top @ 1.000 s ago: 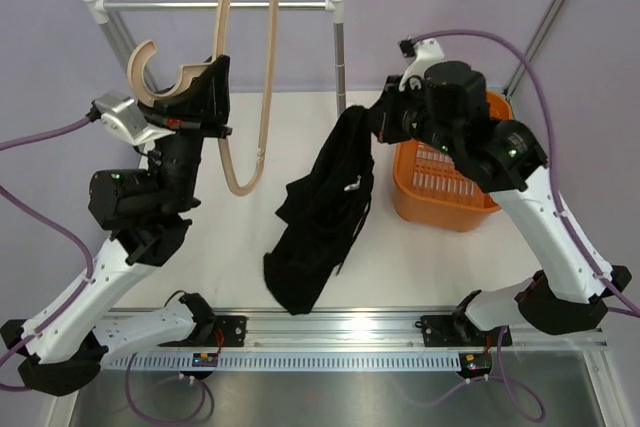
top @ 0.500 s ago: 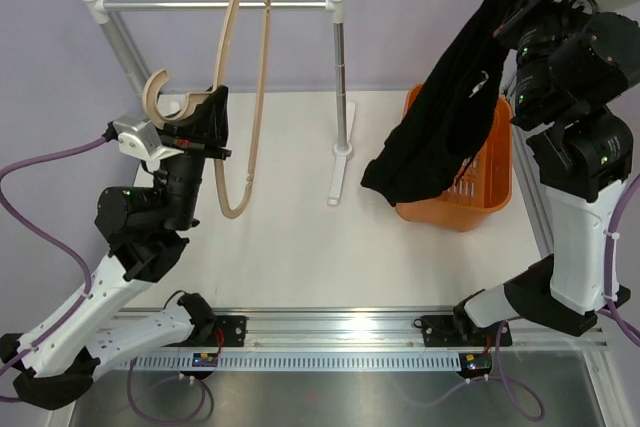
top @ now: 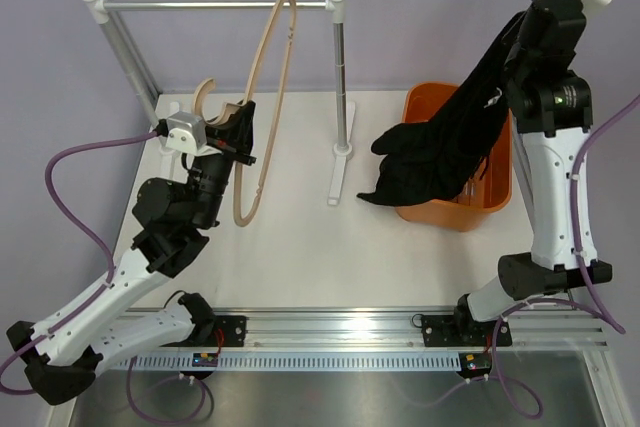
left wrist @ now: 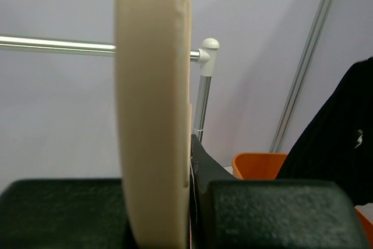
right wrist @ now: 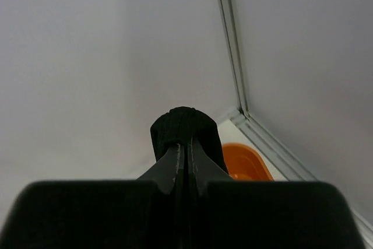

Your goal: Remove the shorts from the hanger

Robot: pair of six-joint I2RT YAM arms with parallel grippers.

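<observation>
The shorts (top: 440, 152) are a plain black garment of soft, matte cloth. They hang in a long limp drape from the right tool (top: 517, 35), which is raised high over the far right corner of the counter (top: 300, 247). From that pinch the fabric falls down and to the left. Its bulk is bunched in loose folds over the orange basket (top: 428, 211) and spills across the basket's left wall and near rim. A small white tip of drawstring (top: 493, 97) shows against the black.

In the right wrist view the right tool (right wrist: 186, 161) is fully closed. Its dark fingers (right wrist: 169, 170) are pressed together on a rounded, ribbed fold of the shorts (right wrist: 183, 123) that bulges just past the tips.

The hanger (top: 262, 107) is well apart from the shorts, over the far left part of the counter. It is light tan wood, smooth and thin. Its curved frame is seen nearly edge-on as a tall narrow loop, with a curved hook at the left. The left tool (top: 243, 125) is clamped on it near the neck. In the left wrist view the pale wood (left wrist: 154, 103) fills the gap between two grainy black pads (left wrist: 280, 214).

Behind the hanger stands a rail stand (top: 215, 6) with a shiny metal bar, white rounded end caps and an upright metal post. The basket is glossy plastic with slotted walls.
</observation>
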